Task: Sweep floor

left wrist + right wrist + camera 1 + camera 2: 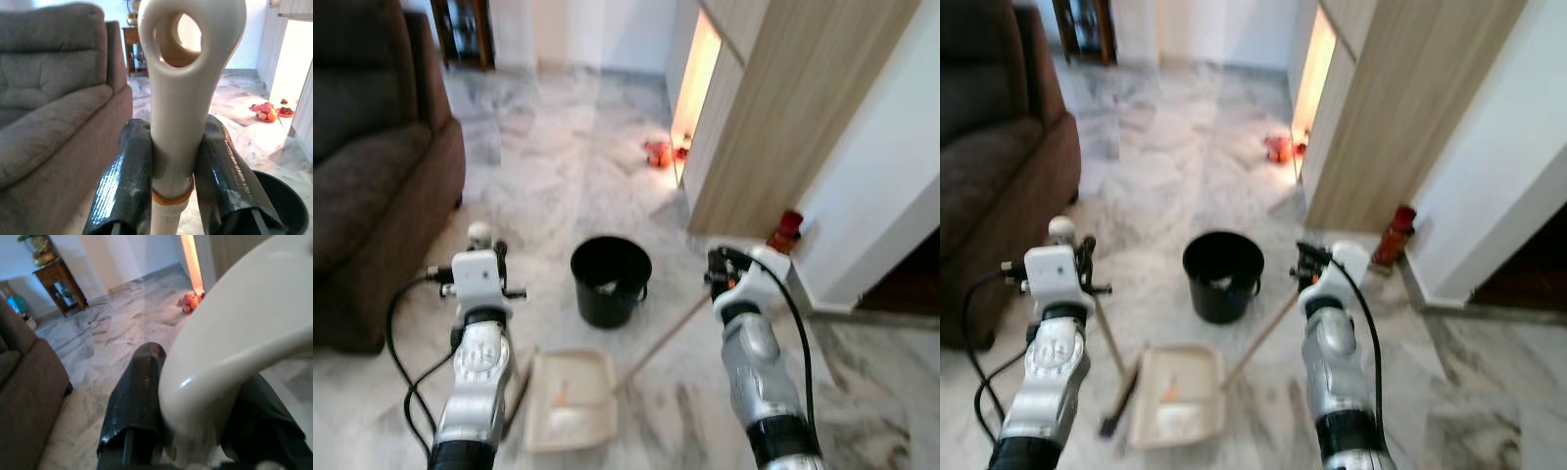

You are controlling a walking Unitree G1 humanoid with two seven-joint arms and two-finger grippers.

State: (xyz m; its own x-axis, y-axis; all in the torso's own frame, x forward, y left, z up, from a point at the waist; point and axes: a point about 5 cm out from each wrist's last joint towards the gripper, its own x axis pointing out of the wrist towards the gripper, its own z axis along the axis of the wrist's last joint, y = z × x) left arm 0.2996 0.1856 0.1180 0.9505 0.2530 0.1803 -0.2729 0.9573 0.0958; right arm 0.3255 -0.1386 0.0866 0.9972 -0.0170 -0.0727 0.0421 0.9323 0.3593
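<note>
- Clamping the cream broom handle just below its hanging loop, the left tool holds the stick near upright, so the dark brush head rests on the marble floor beside the dustpan.
- The right tool grips the dustpan's long handle at its curved top, holding the tray flat on the floor.
- A black bucket stands just beyond the tray, probably to receive the sweepings.
- A brown sofa borders the robot's left.
</note>
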